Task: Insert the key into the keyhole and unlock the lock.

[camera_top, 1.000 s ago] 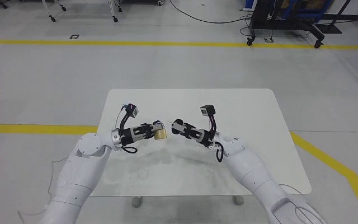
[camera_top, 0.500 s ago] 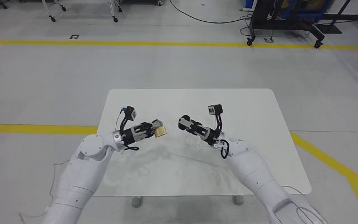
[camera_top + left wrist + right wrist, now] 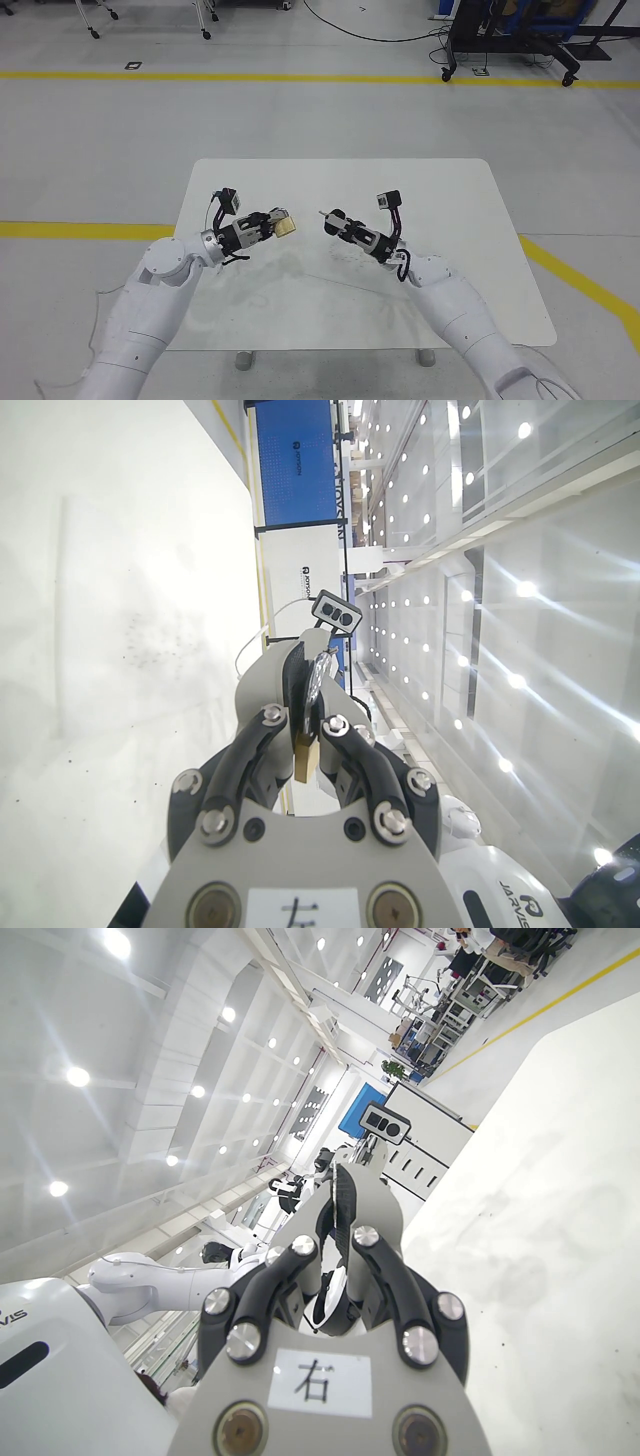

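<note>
Above the middle of the white table (image 3: 450,200) the two arms face each other with a gap between them. My left gripper (image 3: 272,224) is shut on a brass padlock (image 3: 286,227), which sticks out past its fingertips toward the other arm. In the left wrist view the padlock's brass body (image 3: 306,760) and silver shackle sit pinched in the left gripper (image 3: 312,665). My right gripper (image 3: 332,221) is shut on the key (image 3: 322,213), whose thin tip points at the padlock. The key's edge (image 3: 331,1200) shows between the right gripper's (image 3: 336,1188) fingers.
The table carries faint scuff marks (image 3: 300,290) in front of the grippers. Its back edge and far right part (image 3: 480,260) lie open. A yellow floor line (image 3: 90,230) runs past both sides of the table.
The padlock and key were almost touching a second ago. Both arms have since drawn apart, the left one leftward and the right one rightward, each still holding its object.
</note>
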Available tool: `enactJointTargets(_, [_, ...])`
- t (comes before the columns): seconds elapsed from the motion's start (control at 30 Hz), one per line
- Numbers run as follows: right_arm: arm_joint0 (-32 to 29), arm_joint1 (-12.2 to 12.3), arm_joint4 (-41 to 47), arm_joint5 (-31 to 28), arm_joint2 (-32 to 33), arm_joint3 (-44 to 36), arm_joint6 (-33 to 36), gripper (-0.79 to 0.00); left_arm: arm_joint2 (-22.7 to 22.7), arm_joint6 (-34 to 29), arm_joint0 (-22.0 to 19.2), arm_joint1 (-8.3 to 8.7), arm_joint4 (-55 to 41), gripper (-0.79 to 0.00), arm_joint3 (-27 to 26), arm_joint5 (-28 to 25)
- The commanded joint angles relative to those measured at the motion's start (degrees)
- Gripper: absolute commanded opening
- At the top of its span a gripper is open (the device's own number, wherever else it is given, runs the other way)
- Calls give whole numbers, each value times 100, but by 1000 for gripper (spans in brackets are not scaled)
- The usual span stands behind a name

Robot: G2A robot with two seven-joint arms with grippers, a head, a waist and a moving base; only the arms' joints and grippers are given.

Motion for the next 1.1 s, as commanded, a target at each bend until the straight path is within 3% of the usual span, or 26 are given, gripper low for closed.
enactJointTargets(0.0, [0, 0, 0, 0, 0, 0, 0, -785, 63, 389, 52, 6, 451, -785, -177, 374])
enactJointTargets(0.03, [-7, 2, -32, 34, 4, 6, -29, -785, 68, 430, 86, 0, 354, -785, -207, 569])
enactJointTargets(0.2, [-1, 156, -1245, -235, 320, -312, -180, -785, 46, 218, -143, 11, -258, -785, -173, 2715])
enactJointTargets(0.37, [-190, 394, -3573, 33, 773, -1602, -135, -785, 221, 33, -462, 5, -250, -785, 23, 3555])
enactJointTargets(0.5, [-691, 536, -5807, 1050, 1059, -3257, -256, -785, 546, 48, -765, -6, 331, -785, 134, 3506])
enactJointTargets(0.57, [-935, 579, -6447, 1150, 1046, -3979, -244, -785, 546, 48, -765, -6, 331, -785, 134, 3506])
enactJointTargets(0.83, [-1004, 592, -6588, 1199, 1061, -4147, -242, -785, 562, 88, -741, -9, 344, -785, 94, 3440])
enactJointTargets(0.93, [-1013, 592, -6612, 1217, 1050, -4147, -242, -785, 513, -127, -748, -27, -47, -785, 131, 3315])
enactJointTargets(1.03, [-1029, 601, -7134, 1120, 859, -4545, -323, -785, 592, -243, -909, -53, -146, -785, 348, 3326])
enactJointTargets(1.07, [-1030, 629, -7769, 1144, 837, -4910, -211, -785, 637, -320, -952, -68, -218, -785, 438, 3343])
